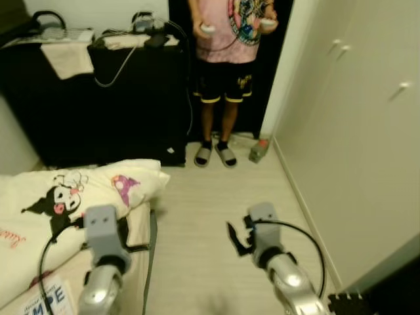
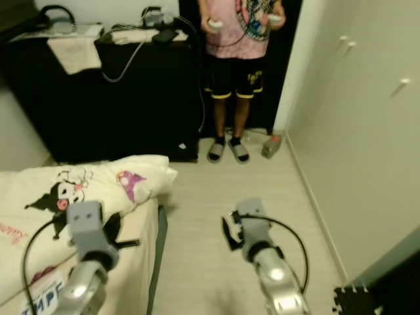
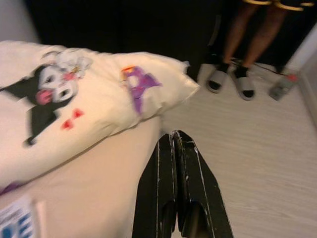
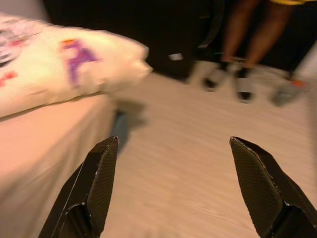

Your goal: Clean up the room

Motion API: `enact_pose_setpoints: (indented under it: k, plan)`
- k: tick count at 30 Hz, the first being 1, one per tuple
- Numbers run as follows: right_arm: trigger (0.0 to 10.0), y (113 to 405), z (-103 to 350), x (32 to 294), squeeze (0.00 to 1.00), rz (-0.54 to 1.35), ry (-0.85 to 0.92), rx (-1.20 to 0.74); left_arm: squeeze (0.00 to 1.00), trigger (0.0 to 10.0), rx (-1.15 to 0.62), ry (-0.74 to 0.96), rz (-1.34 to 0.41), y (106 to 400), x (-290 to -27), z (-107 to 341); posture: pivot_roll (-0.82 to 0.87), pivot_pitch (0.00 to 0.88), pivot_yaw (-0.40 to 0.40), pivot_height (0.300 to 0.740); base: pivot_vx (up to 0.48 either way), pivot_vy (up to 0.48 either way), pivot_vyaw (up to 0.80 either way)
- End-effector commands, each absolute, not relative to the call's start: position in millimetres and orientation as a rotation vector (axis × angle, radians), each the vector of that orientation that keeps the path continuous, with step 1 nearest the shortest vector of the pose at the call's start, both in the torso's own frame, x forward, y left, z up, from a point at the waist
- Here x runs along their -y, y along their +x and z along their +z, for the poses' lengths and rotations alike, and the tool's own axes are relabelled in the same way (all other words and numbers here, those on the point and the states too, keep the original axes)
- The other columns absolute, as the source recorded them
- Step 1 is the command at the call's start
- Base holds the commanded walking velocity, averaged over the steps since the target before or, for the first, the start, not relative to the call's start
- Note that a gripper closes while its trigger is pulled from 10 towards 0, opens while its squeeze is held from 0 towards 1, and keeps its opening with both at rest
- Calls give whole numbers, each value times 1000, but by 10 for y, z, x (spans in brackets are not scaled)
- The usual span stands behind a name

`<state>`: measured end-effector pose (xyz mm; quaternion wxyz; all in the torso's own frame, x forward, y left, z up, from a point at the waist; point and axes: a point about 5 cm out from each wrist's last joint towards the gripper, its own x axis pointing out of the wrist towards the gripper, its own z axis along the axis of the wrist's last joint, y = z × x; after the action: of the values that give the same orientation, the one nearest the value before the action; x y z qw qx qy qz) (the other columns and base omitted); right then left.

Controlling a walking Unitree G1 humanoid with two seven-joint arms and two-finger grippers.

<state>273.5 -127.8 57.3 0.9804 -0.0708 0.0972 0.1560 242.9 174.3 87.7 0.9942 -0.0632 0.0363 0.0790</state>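
Two silver arms fill the near foreground. Beyond them, from largest to smallest: a bed (image 1: 72, 262) along the robot's left, a pale wood floor (image 1: 210, 216) ahead, and white wardrobe doors (image 1: 367, 131) on the right.

On the bed lies a cream pillow (image 1: 85, 187) printed with a cartoon character, one corner hanging over the bed's floor-side edge. A booklet (image 1: 49, 298) lies at the bed's near edge.

A person (image 1: 226, 79) in slippers stands at the far end of the floor, holding controllers. A small bottle-like object (image 1: 259, 149) stands on the floor just beside the person's feet, against the wardrobe.

The left gripper (image 3: 173, 148) hovers above the bed, fingers pressed together, empty. The right gripper (image 4: 173, 163) hovers above the floor, fingers spread wide, empty.

Likely next: turn toward the bed, bringing both grippers over it near the booklet and the pillow.
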Motion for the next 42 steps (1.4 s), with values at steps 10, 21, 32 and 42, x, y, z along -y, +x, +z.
enact_pose_setpoints:
  k: [10,21,32,42]
  plan:
    - [10000,2700,552,1247,0,329,-155,-194,0,10000,-81,-88,122,2388,-1693,842,-23,55,-38,740,0,0,800]
    - [10000,2687,546,1244,0,334,-152,-198,0,10000,-88,-84,111,2377,-1684,832,-25,59,-37,740,0,0,800]
    - [10000,2693,544,1242,0,335,-149,-198,0,10000,-92,-90,97,2370,-1669,824,-23,59,-37,740,0,0,800]
    - [10000,2687,536,1236,0,335,-146,-201,0,10000,-92,-96,86,2357,-1665,820,-23,59,-37,740,0,0,800]
